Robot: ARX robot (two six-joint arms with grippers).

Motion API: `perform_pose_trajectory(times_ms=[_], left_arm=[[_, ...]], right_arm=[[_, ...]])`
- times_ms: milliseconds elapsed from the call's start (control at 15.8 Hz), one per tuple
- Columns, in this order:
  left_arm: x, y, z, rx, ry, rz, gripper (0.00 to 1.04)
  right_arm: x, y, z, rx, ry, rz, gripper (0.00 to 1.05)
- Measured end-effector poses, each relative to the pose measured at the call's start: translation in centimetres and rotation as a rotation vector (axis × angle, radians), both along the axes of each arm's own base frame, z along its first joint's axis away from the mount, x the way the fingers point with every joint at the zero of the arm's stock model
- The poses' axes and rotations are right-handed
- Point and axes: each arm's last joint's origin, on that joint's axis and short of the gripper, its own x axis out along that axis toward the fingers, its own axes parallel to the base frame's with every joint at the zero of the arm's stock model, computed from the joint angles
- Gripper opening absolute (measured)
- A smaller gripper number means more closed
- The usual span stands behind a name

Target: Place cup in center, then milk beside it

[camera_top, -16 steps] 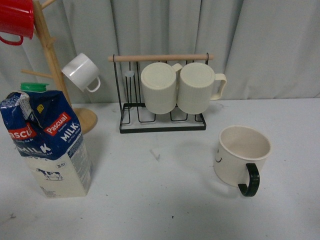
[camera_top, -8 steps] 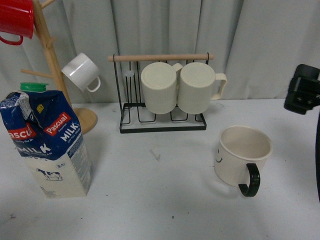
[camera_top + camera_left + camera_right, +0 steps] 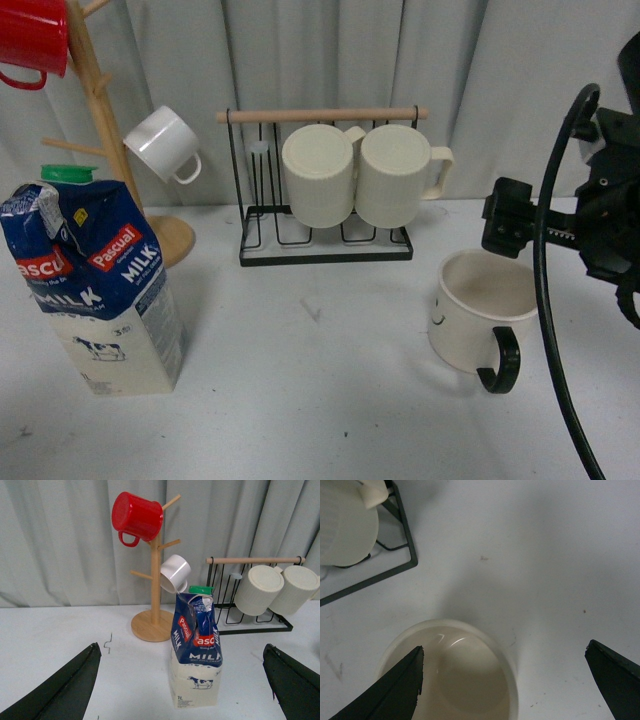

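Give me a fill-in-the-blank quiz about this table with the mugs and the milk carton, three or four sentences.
1. The cup has a ____ handle.
2. The cap on the milk is ____.
3. ____ ribbed mugs hang on the wire rack.
4. The right gripper hovers over the cup with its jaws ____.
Missing words: black; green; two; open.

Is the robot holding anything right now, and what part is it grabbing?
Nothing is held. The right gripper hovers open over the cup without gripping it, and the left gripper is open too, apart from the milk.
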Motion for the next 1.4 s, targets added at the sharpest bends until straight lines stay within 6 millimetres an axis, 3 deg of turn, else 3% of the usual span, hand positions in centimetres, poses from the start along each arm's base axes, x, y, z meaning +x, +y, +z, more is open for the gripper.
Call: perform_pose_trajectory(times_ms=[381,635,698,762,825,889,952,1270,1397], left_arm=[[0.0,0.0,0.0,0.0,0.0,0.0,0.98],[0.0,0.0,0.0,0.0,0.0,0.0,0.98],[0.0,0.0,0.0,0.0,0.0,0.0,0.98],[0.0,0.0,0.0,0.0,0.0,0.0,0.98],[0.0,0.0,0.0,0.0,0.0,0.0,0.98],[0.0,0.0,0.0,0.0,0.0,0.0,0.98],[0.0,0.0,0.0,0.0,0.0,0.0,0.98],[0.0,0.0,0.0,0.0,0.0,0.0,0.98],[0.0,0.0,0.0,0.0,0.001,0.0,0.98]], right_arm=[[0.6,0.4,-0.4,0.015,0.034,0.004,0.98],[1.0,0.8,-2.8,0.04,0.114,-0.002,0.98],[0.8,0.7,-3.2,0.043,0.112,-0.006,0.77],[0.4,0.6,-2.9,0.043,0.111,-0.008,0.44],[0.0,1.1,-0.5,0.062,0.061,0.009,0.1],[-0.6,2.8,0.4,0.085,0.06,0.051,0.03],[-0.6,3.4,0.6,0.097,0.065,0.069,0.03],[-0.4,3.9,0.9,0.113,0.056,0.072,0.03],[-0.2,5.1,1.1,0.142,0.047,0.116,0.03]])
